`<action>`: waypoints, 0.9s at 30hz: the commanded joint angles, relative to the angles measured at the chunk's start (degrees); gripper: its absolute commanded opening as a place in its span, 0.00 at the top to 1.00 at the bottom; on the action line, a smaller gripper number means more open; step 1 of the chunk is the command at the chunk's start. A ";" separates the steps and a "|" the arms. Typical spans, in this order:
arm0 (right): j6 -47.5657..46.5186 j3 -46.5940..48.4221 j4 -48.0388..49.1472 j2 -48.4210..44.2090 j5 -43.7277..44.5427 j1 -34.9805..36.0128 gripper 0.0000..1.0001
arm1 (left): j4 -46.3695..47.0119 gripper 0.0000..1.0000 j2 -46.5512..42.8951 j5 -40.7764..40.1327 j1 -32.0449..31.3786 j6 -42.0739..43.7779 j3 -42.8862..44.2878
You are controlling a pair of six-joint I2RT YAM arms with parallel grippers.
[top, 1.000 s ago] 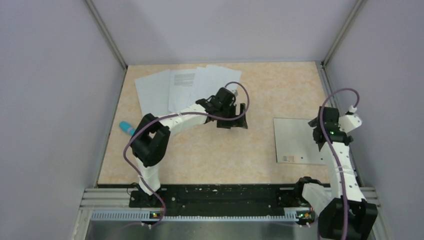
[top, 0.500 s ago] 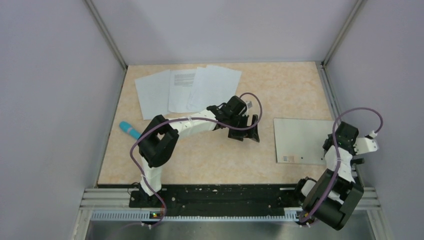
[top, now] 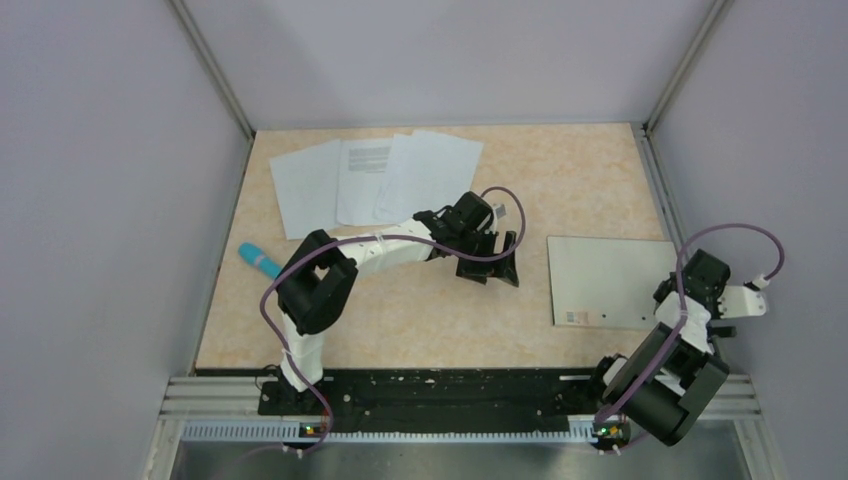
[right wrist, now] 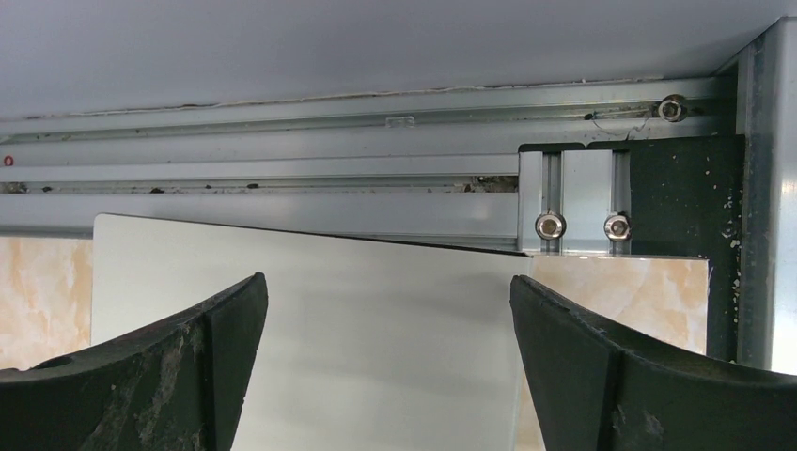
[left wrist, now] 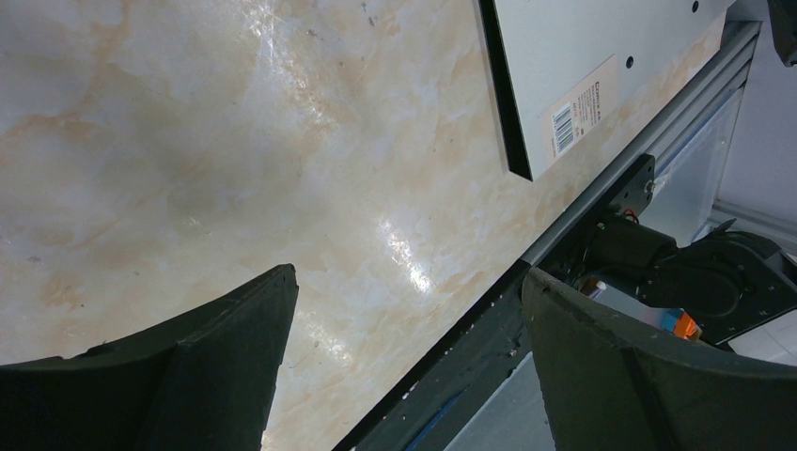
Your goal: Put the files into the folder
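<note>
The files [top: 372, 180] are a few white sheets fanned out at the back left of the table, the middle one with printed text at its top. The folder [top: 603, 282] lies shut, silvery-grey side up, at the right; its corner with a barcode label shows in the left wrist view [left wrist: 583, 75]. My left gripper [top: 495, 265] is open and empty over bare table, left of the folder [left wrist: 409, 310]. My right gripper [top: 688, 295] is open and empty at the folder's right edge, with the grey cover [right wrist: 310, 319] below its fingers [right wrist: 387, 310].
A teal pen-like object [top: 258, 259] lies near the table's left edge. Aluminium rails [right wrist: 282, 160] and grey walls close in the table. A black base plate [top: 430, 390] runs along the near edge. The right arm's base [left wrist: 695, 282] shows beyond the folder.
My left gripper moved right, away from the files and toward the folder, then stopped. My right arm drew back toward the near right, from over the folder to its right edge.
</note>
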 commanded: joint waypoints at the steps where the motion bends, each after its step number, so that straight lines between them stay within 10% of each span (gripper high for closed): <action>1: 1.18 2.19 1.96 2.80 0.36 -2.64 0.01 | 0.04 0.07 -1.81 1.18 -0.14 1.95 0.72; 27: -1.65 2.67 -4.96 6.28 -13.04 -4.18 0.09 | -0.79 0.07 -4.64 1.75 0.66 4.06 -2.24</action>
